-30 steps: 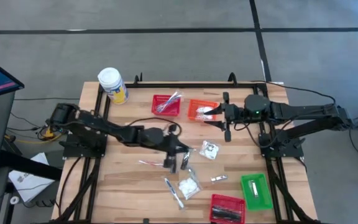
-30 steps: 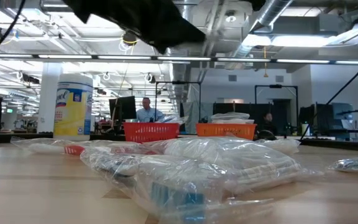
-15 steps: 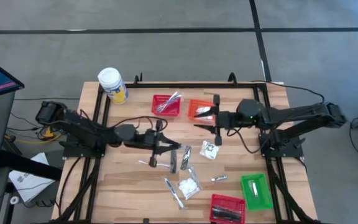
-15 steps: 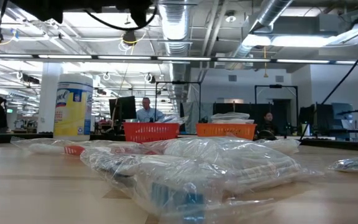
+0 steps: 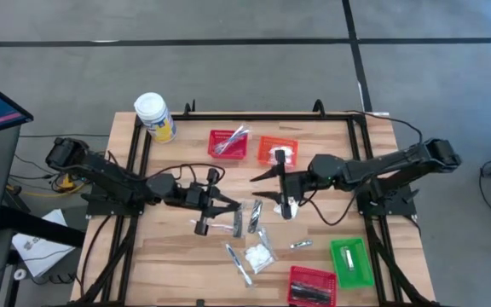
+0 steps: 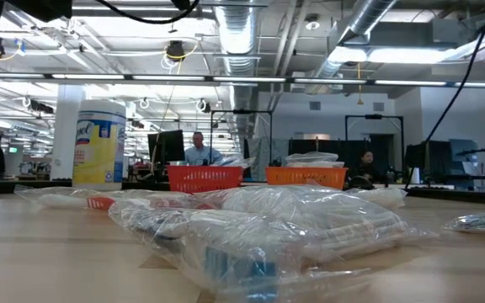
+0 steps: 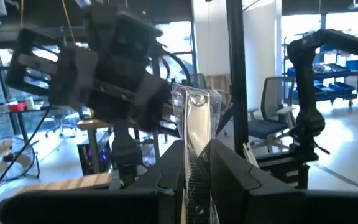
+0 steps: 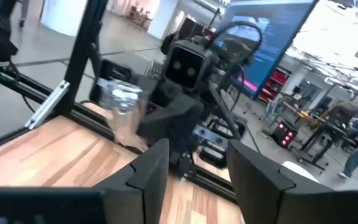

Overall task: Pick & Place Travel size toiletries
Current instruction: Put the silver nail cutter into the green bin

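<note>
While the left gripper hangs above the table's middle, clamped on a slim clear-wrapped stick, the right gripper faces it from just right of centre with its fingers apart and nothing between them. More travel size toiletries lie scattered on the wooden table toward the near edge, and others sit in the red basket and the orange basket at the far side.
</note>
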`<state>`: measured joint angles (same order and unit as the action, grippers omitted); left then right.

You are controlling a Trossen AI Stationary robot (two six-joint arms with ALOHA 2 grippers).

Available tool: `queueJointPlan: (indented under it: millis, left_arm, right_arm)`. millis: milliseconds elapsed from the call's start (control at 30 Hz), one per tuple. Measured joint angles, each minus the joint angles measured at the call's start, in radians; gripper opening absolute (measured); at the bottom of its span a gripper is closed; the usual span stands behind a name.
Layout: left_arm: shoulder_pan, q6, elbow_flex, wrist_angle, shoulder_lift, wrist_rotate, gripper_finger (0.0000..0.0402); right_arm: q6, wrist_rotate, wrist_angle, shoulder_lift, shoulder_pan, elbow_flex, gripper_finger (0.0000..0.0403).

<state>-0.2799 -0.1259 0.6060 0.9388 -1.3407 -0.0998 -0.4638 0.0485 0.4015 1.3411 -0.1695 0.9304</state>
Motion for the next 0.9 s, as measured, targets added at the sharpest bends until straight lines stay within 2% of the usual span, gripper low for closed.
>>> queueJointPlan:
  millis: [300, 400, 600, 900]
  left_arm:
    - [-0.055, -0.047, -0.002, -0.001, 0.057, -0.007, 0.0049]
    - [-0.071, -0.068, -0.002, -0.002, 0.060, -0.041, 0.0049]
    - [-0.074, -0.077, -0.002, -0.011, 0.060, -0.065, 0.0049]
    - [-0.074, -0.085, -0.002, -0.026, 0.060, -0.106, 0.0049]
  right_arm:
    - [0.001, 0.000, 0.002, 0.077, -0.052, 0.066, 0.0218]
    - [0.017, 0.000, 0.008, 0.121, -0.069, 0.103, 0.0234]
    - [0.064, 0.000, 0.004, 0.170, -0.086, 0.160, 0.0239]
    - [0.099, -0.016, -0.005, 0.172, -0.085, 0.163, 0.0240]
